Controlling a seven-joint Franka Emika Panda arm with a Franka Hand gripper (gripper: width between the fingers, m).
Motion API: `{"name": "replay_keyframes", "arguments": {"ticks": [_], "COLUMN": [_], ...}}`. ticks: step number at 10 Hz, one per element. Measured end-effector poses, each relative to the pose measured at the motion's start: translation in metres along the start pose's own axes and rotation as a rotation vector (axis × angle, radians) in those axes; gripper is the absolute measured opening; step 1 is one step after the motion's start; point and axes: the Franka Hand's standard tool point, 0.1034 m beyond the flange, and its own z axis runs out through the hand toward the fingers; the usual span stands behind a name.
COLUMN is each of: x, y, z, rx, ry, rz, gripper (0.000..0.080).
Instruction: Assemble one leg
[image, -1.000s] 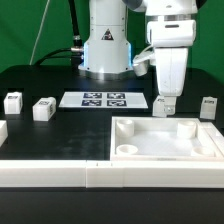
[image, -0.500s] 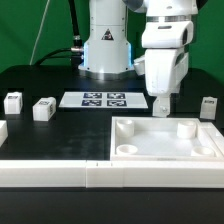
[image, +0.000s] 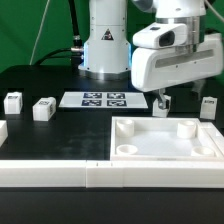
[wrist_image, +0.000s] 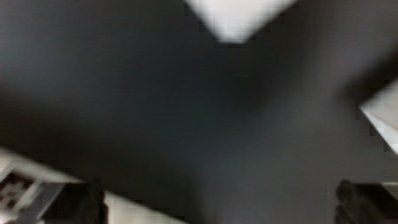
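Pincer (image: 164, 100) turned about its upright axis since earlier frame, open, holding nothing.

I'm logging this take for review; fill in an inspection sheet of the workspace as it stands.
Surface: black table, white ledge along the front.
Job's things: four legs visible, two at the exterior view's left, two at its right; tabletop lying flat.
Clutter: marker board only.
Grippers: gripper open, holding nothing, pointing down behind the tabletop.
Cables: black cable behind.
Surroundings: robot base, green backdrop.
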Motion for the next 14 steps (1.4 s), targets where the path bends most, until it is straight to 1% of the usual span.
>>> {"name": "replay_keyframes", "arguments": {"ticks": [2, 3, 4, 7, 9, 11, 12, 13, 14], "x": [-0.001, 0.000, 0.001, 0.000, -0.001, -0.002, -0.008, -0.008, -0.009], "y": [-0.031, -0.042, -0.049, -0.051, -0.050, -0.056, -0.056, -0.054, -0.051], "z": [0.002, 0.003, 0.003, 0.003, 0.004, 0.005, 0.007, 0.007, 0.008], "rx": [0.013, 0.020, 0.027, 0.042, 0.043, 0.044, 0.038, 0.043, 0.059], "ry": [-0.006, -0.009, -0.010, -0.018, -0.030, -0.030, -0.096, -0.157, -0.234], "rz": [0.252, 0.359, 0.430, 0.623, 0.634, 0.627, 0.607, 0.596, 0.590], "gripper": [0.0649, 0.0649, 0.0649, 0.0649, 0.0649, 0.0649, 0.0649, 0.0649, 0.0649]}}
